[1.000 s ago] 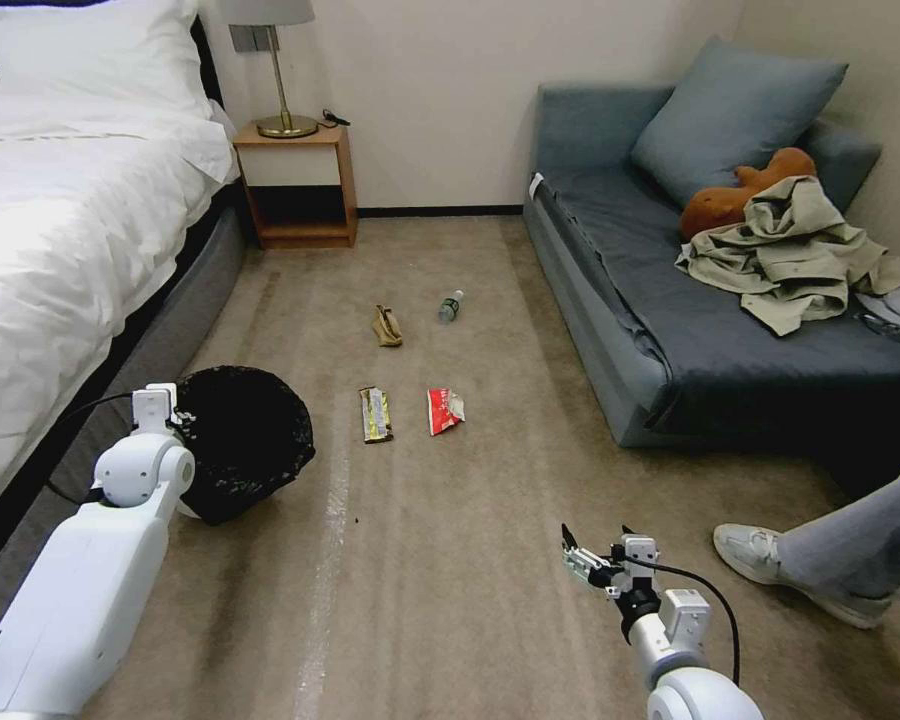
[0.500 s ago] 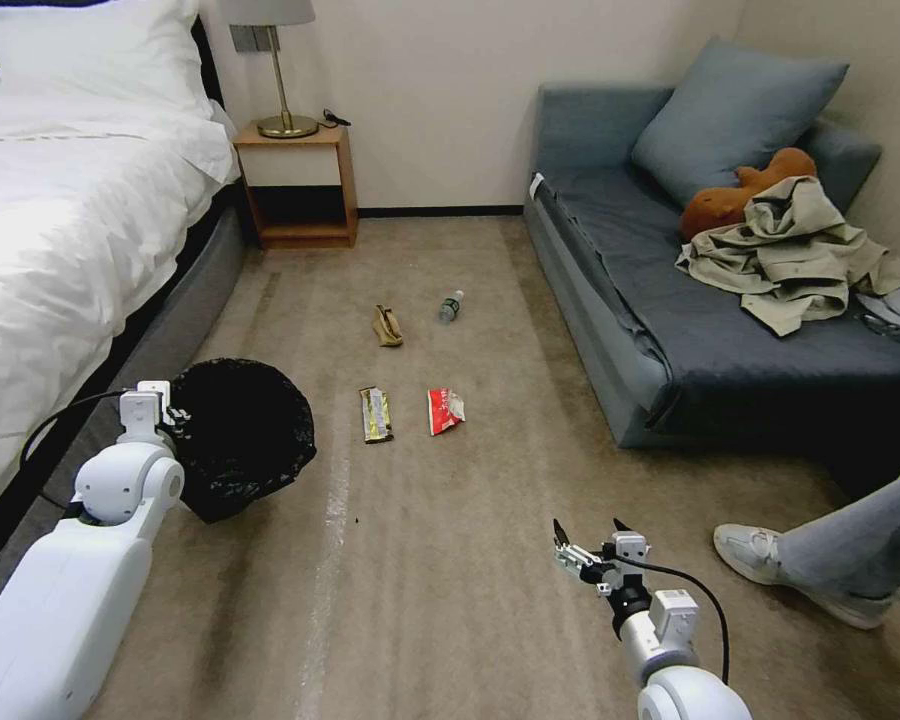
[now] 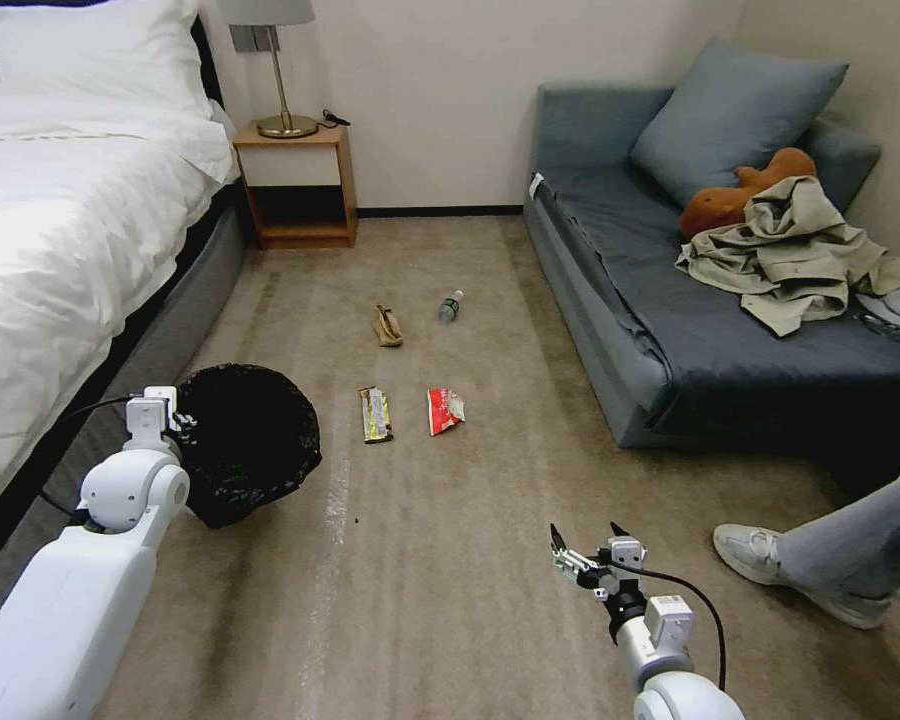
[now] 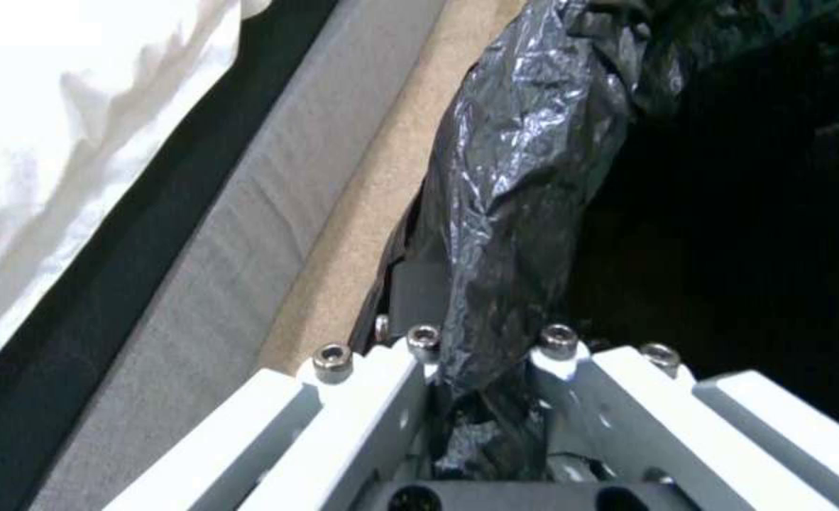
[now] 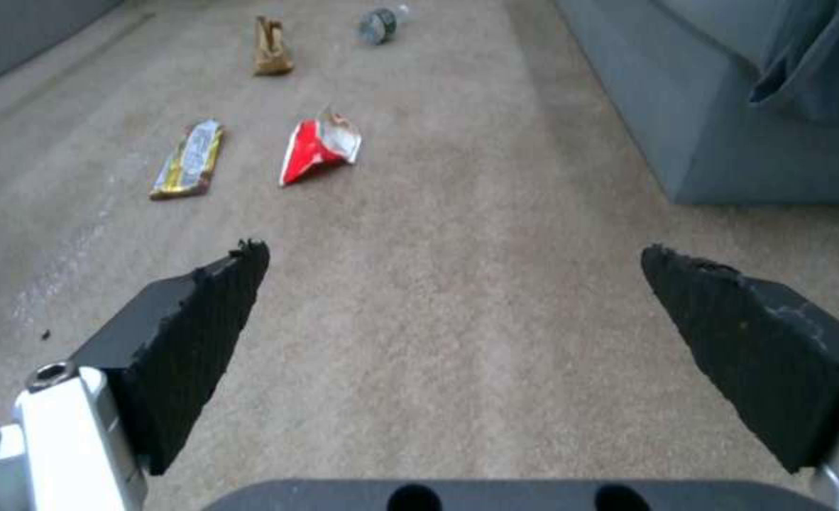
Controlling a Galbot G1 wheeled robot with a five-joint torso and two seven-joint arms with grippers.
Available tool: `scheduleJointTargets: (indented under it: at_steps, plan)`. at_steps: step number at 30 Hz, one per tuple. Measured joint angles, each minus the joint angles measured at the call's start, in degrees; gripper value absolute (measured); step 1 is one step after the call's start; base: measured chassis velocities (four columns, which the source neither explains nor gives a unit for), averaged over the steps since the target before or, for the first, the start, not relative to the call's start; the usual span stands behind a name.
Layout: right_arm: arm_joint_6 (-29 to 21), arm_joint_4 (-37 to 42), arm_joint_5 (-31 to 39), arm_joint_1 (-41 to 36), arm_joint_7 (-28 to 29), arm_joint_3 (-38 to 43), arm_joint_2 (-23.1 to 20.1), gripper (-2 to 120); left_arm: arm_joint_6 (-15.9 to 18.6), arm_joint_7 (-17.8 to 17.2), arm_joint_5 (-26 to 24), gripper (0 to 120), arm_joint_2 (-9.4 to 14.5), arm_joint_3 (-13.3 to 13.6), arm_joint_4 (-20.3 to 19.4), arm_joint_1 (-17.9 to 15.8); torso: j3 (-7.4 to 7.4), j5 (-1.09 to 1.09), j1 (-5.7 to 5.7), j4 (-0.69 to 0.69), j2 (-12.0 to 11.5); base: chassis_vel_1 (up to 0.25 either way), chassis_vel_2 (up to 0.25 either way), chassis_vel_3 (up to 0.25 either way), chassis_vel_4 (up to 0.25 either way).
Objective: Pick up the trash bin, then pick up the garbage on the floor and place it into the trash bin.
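Observation:
The trash bin (image 3: 253, 440), lined with a crinkled black bag, hangs tilted beside the bed. My left gripper (image 3: 177, 420) is shut on its rim; the left wrist view shows the bag-covered rim (image 4: 505, 213) pinched between the fingers of the left gripper (image 4: 481, 344). The garbage lies on the carpet ahead: a red-and-white wrapper (image 3: 444, 410) (image 5: 319, 145), a brown-gold bar wrapper (image 3: 375, 414) (image 5: 188, 157), a tan paper bag (image 3: 387, 326) (image 5: 271, 48) and a small bottle (image 3: 451, 306) (image 5: 378, 15). My right gripper (image 3: 584, 536) (image 5: 453, 252) hovers open over bare carpet, short of the wrappers.
A bed (image 3: 60, 230) runs along the left and a nightstand (image 3: 298, 185) with a lamp stands against the far wall. A grey sofa (image 3: 690, 320) with a cushion, plush toy and clothing lines the right. A person's shoe (image 3: 765, 552) rests on the floor at right.
My left arm and the held bin have shifted slightly to the right. The right gripper has shifted a little to the left, still open. The litter has not moved.

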Motion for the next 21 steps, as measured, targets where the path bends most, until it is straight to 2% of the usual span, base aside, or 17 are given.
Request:
scheduleJointTargets:
  at_steps: [7, 21]
  plan:
    - [0.18, -0.25, -0.44, -0.34, -0.14, -0.25, 0.43, 100, -0.26, 0.03, -0.07, 2, 0.11, 0.13, 0.50, -0.12, 0.00, 0.00, 0.00, 0.00, 0.00, 0.000, 0.000, 0.000, 0.000]
    - [0.26, -0.59, -0.86, -0.57, -0.16, -0.34, 0.77, 100, -0.52, 0.13, -0.32, 2, 0.51, -0.08, 0.64, 0.23, 0.00, 0.01, 0.00, 0.00, 0.00, -0.093, 0.091, 0.086, -0.090]
